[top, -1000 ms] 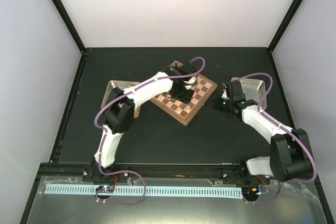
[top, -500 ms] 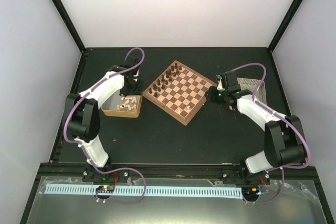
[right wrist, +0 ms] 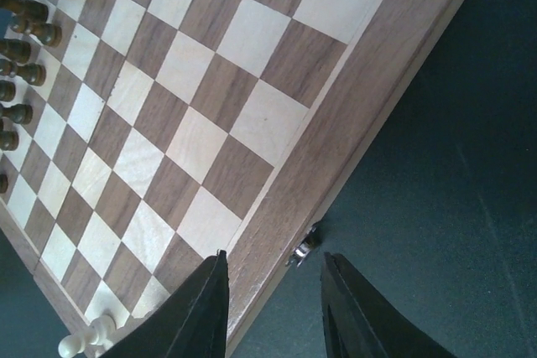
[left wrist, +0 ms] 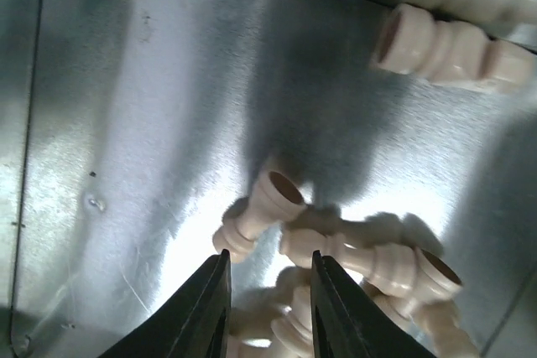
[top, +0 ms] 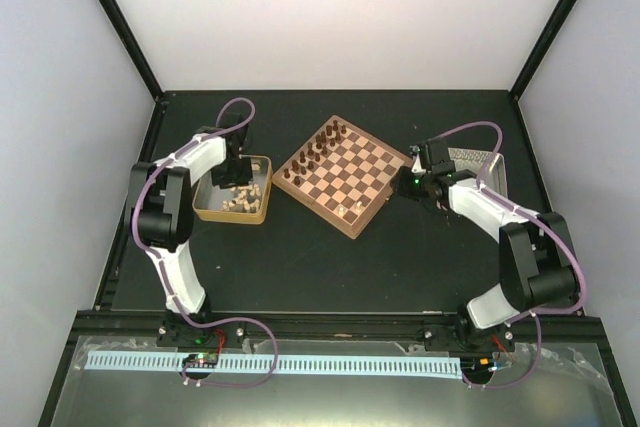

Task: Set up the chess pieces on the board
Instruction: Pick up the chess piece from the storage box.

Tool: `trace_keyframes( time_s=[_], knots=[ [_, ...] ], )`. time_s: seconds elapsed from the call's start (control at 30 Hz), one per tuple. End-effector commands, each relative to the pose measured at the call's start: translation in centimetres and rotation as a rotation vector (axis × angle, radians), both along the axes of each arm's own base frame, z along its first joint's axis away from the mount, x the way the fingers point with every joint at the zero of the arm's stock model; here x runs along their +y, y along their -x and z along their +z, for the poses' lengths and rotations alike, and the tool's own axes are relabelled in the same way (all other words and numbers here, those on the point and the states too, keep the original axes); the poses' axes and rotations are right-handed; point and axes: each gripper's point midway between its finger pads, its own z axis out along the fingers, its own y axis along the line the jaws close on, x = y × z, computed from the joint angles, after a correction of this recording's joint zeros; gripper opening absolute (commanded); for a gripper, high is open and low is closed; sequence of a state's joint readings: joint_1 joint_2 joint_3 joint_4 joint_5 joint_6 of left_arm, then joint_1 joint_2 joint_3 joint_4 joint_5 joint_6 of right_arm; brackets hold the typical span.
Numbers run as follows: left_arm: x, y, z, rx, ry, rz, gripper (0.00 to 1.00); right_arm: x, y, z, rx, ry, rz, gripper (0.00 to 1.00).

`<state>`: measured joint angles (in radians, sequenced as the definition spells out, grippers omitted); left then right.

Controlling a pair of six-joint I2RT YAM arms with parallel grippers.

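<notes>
The board [top: 345, 169] lies turned like a diamond at mid-table. Dark chess pieces [top: 318, 150] stand along its far-left edge, and also show in the right wrist view [right wrist: 25, 27]. A few cream pieces [top: 350, 210] stand at its near corner. My left gripper [top: 237, 169] is open, low inside the tan tray [top: 205, 209]. In the left wrist view its jaws [left wrist: 268, 291] straddle lying cream pieces [left wrist: 260, 211], gripping none. My right gripper [top: 408, 183] is open and empty over the board's right rim [right wrist: 336, 136] and its metal clasp [right wrist: 306, 245].
The tan tray holds several loose cream pieces [top: 240, 197] on a shiny floor [left wrist: 126, 123]; another piece lies by its wall [left wrist: 449, 44]. A silver metal tray [top: 482, 161] sits right of the board, behind my right arm. Black mat [right wrist: 453, 207] surrounds the board.
My left arm swung from over the board to the tan tray and lowered among the cream pieces. My right gripper moved in to the board's right edge.
</notes>
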<state>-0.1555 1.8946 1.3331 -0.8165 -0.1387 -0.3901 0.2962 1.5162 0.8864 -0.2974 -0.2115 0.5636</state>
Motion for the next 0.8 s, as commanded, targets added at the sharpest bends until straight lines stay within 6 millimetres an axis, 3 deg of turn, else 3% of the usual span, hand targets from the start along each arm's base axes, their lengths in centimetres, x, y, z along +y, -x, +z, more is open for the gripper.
trace_keyframes(
  time_s=[0.0, 0.27, 0.43, 0.53, 0.67, 0.77],
  knots=[
    [1.3, -1.4, -0.3, -0.022, -0.018, 0.045, 0.27, 0.5, -0.9, 0.7, -0.019, -0.012, 0.004, 0.32],
    [2.3, -2.1, -1.9, 0.007, -0.013, 0.059, 0.29, 0.5, -1.0, 0.7, -0.015, -0.009, 0.004, 0.31],
    [2.3, -2.1, -2.5, 0.019, 0.002, 0.059, 0.16, 0.5, -0.9, 0.9, -0.020, -0.011, 0.001, 0.29],
    [2.1, -2.1, -1.4, -0.012, 0.019, 0.061, 0.06, 0.6, -0.9, 1.2, -0.025, -0.020, 0.006, 0.28],
    [1.3, -1.6, 1.3, -0.069, 0.064, 0.046, 0.05, 1.7, -0.8, 2.4, -0.042, -0.070, 0.049, 0.28],
    [-0.7, -1.2, 4.3, -0.138, 0.156, -0.009, 0.05, 3.7, -0.3, 4.3, -0.073, -0.153, 0.131, 0.29]
  ],
)
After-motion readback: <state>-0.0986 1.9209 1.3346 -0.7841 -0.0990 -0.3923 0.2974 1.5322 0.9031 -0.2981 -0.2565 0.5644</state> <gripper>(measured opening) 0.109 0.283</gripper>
